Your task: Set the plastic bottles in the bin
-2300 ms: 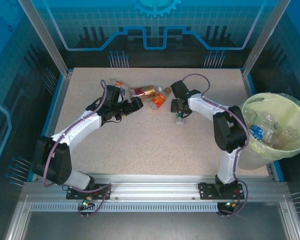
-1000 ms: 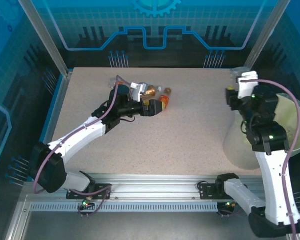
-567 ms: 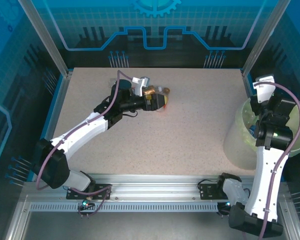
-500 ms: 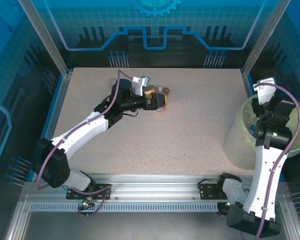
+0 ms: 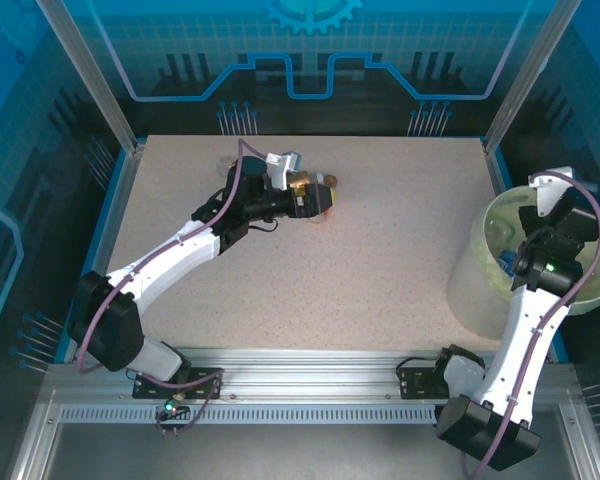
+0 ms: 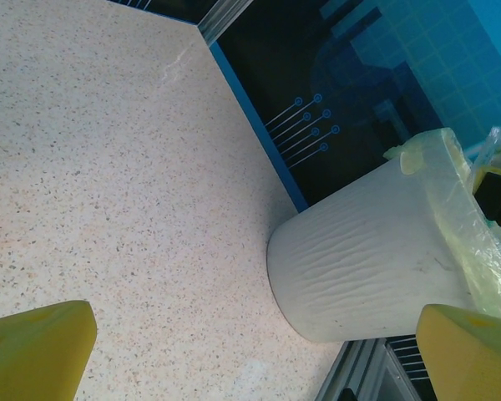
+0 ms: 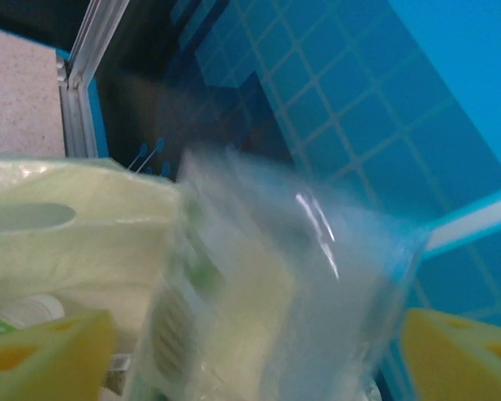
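Top view: binned bottles (image 5: 504, 262) lie in the bin (image 5: 490, 225). Loose bottles (image 5: 302, 184) lie far across the worktop (image 5: 380, 290), at the left hand (image 5: 318, 198). I judge the task well advanced, not finished.

Left wrist view: hand wide, nothing between its fingers.

Right wrist view: right hand (image 7: 257, 326) wide over the bin. 1 blurred bottle (image 7: 292, 276) hangs between its fingers, seemingly loose.

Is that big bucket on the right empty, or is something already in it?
Not empty. The right wrist view looks into the bin: a white-capped bottle lies inside, with a blurred clear bottle nearer the camera.
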Available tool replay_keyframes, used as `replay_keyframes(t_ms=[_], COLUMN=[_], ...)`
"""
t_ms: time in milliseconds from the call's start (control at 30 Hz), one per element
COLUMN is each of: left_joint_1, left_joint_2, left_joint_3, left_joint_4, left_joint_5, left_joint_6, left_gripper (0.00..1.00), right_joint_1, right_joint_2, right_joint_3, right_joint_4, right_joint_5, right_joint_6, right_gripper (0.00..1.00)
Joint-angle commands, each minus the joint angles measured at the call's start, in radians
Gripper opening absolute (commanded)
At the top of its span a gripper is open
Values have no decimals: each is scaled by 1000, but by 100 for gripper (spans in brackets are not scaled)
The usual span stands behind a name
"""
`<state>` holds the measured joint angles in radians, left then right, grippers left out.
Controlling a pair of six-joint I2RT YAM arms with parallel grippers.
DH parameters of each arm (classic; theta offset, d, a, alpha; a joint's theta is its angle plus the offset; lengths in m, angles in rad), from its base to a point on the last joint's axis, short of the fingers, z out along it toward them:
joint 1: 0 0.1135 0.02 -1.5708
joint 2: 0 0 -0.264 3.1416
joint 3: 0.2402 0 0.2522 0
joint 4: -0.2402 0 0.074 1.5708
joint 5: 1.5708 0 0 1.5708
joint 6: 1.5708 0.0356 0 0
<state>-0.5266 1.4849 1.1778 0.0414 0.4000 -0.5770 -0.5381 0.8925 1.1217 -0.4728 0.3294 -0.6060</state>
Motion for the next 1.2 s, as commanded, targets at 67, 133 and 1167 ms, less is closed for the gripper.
replay_keyframes(t_ms=[67, 133, 1167], left_joint_1=[-7, -6, -5], left_joint_2=[-12, -15, 21], left_joint_3=[10, 8, 5], left_joint_4=[-11, -13, -75], left_joint_5=[-31, -38, -118], left_joint_6=[3, 5, 52], left_gripper=[99, 99, 99], right_joint_1=[-10, -10, -333], right_joint_2=[-39, -38, 222], right_joint_3=[2, 14, 243], right_joint_4=[67, 53, -285], right_joint_5=[1, -6, -293], right_joint_6=[41, 64, 986], right_gripper=[100, 100, 98])
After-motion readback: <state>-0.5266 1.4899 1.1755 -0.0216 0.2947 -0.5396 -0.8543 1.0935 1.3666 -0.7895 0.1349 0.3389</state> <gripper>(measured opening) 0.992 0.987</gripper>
